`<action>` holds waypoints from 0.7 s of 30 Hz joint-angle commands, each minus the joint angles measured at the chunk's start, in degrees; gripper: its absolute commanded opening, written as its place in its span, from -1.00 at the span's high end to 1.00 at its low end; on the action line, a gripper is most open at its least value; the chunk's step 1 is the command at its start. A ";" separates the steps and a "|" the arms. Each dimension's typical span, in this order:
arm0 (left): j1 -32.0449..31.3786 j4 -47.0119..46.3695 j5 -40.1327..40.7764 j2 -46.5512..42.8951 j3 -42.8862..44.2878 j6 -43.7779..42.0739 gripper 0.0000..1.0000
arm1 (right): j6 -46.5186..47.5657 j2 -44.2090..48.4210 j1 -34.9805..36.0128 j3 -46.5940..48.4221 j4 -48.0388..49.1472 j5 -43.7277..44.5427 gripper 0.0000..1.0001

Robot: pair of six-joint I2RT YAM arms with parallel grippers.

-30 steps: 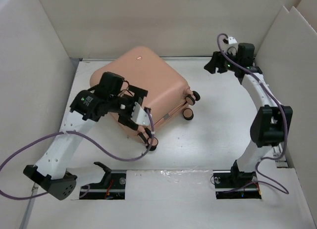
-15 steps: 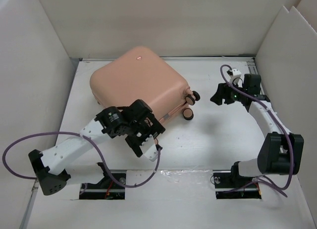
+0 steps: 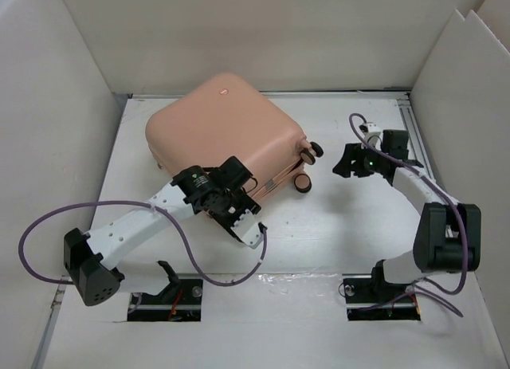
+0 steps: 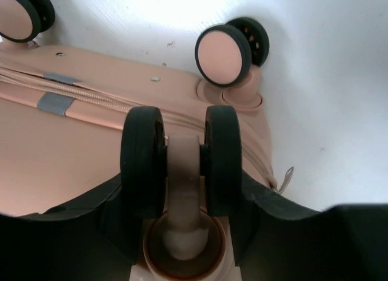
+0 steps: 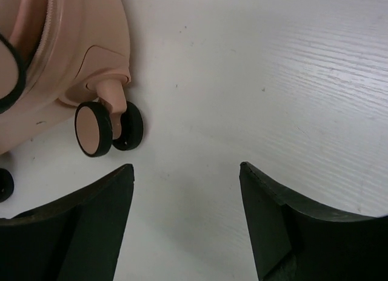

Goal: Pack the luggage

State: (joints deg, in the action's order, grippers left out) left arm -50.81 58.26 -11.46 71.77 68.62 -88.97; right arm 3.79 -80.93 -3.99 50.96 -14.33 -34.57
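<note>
The salmon-pink luggage (image 3: 223, 130) lies shut and flat on the white table, its caster wheels (image 3: 307, 168) pointing right. My left gripper (image 3: 233, 210) sits at the luggage's near corner. In the left wrist view its black fingers (image 4: 118, 199) press both sides of a black twin caster wheel (image 4: 182, 150) on its pink stem, so my left gripper (image 4: 183, 190) is shut on that wheel. A second wheel (image 4: 227, 50) shows beyond it. My right gripper (image 3: 344, 160) hovers open just right of the wheels; in its own view my right gripper (image 5: 186, 169) holds nothing, with a wheel (image 5: 109, 128) ahead to the left.
White walls close in the table at the left, back and right (image 3: 454, 82). A purple cable (image 3: 48, 225) loops out from the left arm. A zipper pull (image 4: 285, 178) hangs from the zipper at the luggage's corner.
My left gripper left the luggage's near side, swung to the near corner and closed round the caster wheel. My right gripper came from the far right corner to just right of the wheels.
</note>
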 commanded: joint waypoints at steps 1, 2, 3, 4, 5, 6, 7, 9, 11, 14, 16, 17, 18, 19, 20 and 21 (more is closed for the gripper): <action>1.32 -5.87 7.15 1.96 2.22 6.43 1.00 | -7.19 -5.27 4.24 0.02 7.90 3.79 -0.50; 1.32 -6.57 7.68 2.67 2.22 7.48 1.00 | -8.61 -6.51 5.38 0.54 9.13 4.94 -0.50; 1.32 -7.71 7.68 2.68 3.35 11.67 1.00 | -10.11 -7.74 6.44 0.54 10.71 5.56 -0.50; 1.32 -8.68 6.81 3.29 3.97 13.89 1.00 | -13.08 -10.54 8.54 2.11 13.59 6.35 -0.47; 1.93 -9.30 4.89 4.16 4.85 15.82 1.00 | -14.33 -12.13 9.52 3.34 14.67 6.35 -0.45; 2.46 -9.91 3.74 4.69 7.12 17.76 1.00 | -15.21 -13.89 10.48 4.92 15.46 6.96 -0.45; 2.47 -9.92 2.77 5.31 8.27 20.13 1.00 | -15.91 -15.82 12.23 6.77 15.47 6.97 -0.42; 2.99 -11.49 0.58 7.59 10.56 27.77 1.00 | -16.71 -21.62 13.82 13.62 15.47 6.97 -0.38; 3.70 -12.55 -0.57 9.17 13.29 32.69 1.00 | -18.02 -26.45 15.84 20.28 15.47 4.95 -0.31; 4.84 -15.36 -3.38 11.81 15.40 41.05 1.00 | -18.56 -29.54 17.60 26.01 16.00 4.33 -0.28; 5.54 -19.13 -6.18 13.48 16.11 46.92 1.00 | -19.09 -32.27 17.61 31.81 16.00 4.33 -0.25; 6.06 -20.54 -7.33 14.10 16.63 48.78 1.00 | -19.09 -33.41 17.61 34.10 16.00 3.11 -0.25; 6.07 -21.77 -8.82 14.88 17.24 50.37 1.00 | -18.39 -34.73 18.22 39.17 16.00 2.49 -0.25; 7.55 -24.13 -12.32 16.89 17.25 51.95 1.00 | -18.38 -37.61 18.23 41.91 16.00 1.79 -0.25; 8.17 -25.46 -13.83 18.13 18.90 56.06 1.00 | -18.38 -39.03 18.23 44.46 16.00 -0.22 -0.25; 8.96 -26.43 -15.50 19.36 19.79 58.19 1.00 | -18.38 -40.09 18.23 46.58 16.00 -1.11 -0.25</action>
State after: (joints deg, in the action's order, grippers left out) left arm -45.21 40.58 -16.45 90.13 84.09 -53.25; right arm -12.95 -119.90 11.81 89.91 -4.29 -28.51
